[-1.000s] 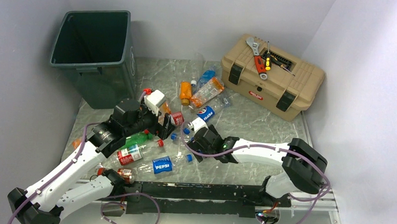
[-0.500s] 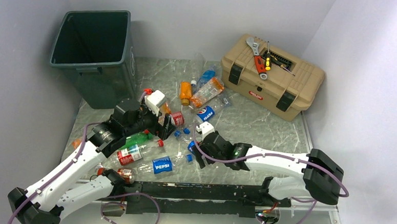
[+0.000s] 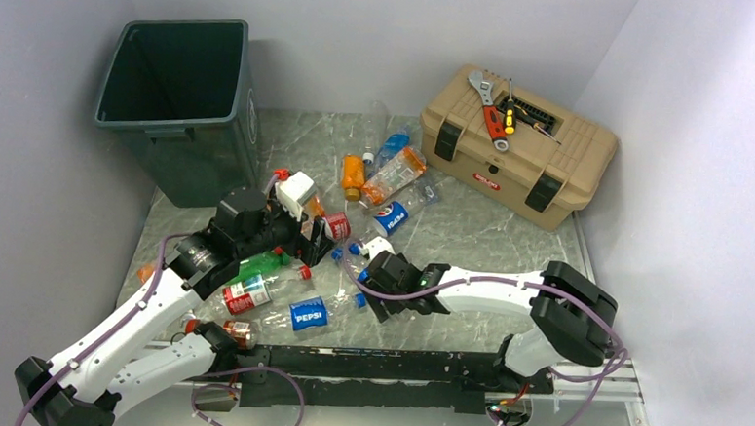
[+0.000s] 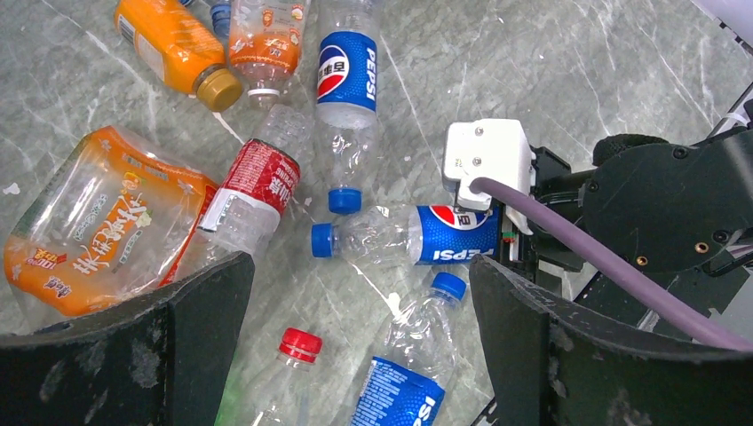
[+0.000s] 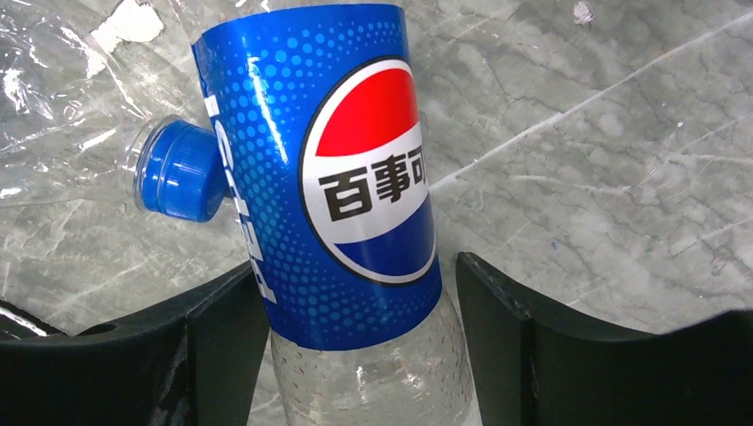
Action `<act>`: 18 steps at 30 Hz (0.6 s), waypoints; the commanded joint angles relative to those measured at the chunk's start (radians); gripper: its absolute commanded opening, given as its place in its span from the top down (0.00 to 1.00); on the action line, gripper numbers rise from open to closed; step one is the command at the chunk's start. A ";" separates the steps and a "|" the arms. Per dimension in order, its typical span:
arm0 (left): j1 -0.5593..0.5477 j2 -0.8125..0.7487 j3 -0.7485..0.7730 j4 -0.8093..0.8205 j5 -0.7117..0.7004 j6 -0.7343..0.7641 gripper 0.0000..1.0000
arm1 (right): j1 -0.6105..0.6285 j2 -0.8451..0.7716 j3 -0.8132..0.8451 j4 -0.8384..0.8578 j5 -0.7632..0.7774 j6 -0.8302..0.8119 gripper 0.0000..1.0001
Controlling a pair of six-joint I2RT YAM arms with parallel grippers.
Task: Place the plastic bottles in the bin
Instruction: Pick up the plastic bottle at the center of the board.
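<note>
Right gripper [image 5: 357,271] edged toward the near side of the table, spread astride Pepsi bottle [image 5: 328,177] pointing cap-first straight away.

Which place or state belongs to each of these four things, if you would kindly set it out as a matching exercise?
Things:
1. bin
2. adjustable wrench
3. Pepsi bottle filling the right wrist view
4. left gripper

Places or states:
A. between the fingers of the right gripper
B. open, over scattered plastic bottles
C. far left corner of the table
D. on the lid of the tan toolbox

Pairs: 1-C, 2-D, 3-A, 4-B.
</note>
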 commanded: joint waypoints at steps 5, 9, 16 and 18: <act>0.000 -0.018 0.016 0.019 0.014 0.000 0.04 | 0.004 -0.048 0.021 -0.042 0.005 0.001 0.39; 0.000 -0.032 0.013 0.023 -0.002 -0.003 0.04 | 0.009 -0.133 0.036 -0.082 -0.006 -0.006 0.47; 0.000 -0.107 -0.013 0.069 -0.070 -0.025 0.02 | 0.013 -0.322 0.112 -0.187 -0.033 -0.025 0.53; 0.000 -0.140 -0.021 0.087 -0.096 -0.039 0.01 | 0.013 -0.376 0.136 -0.215 -0.032 -0.026 0.54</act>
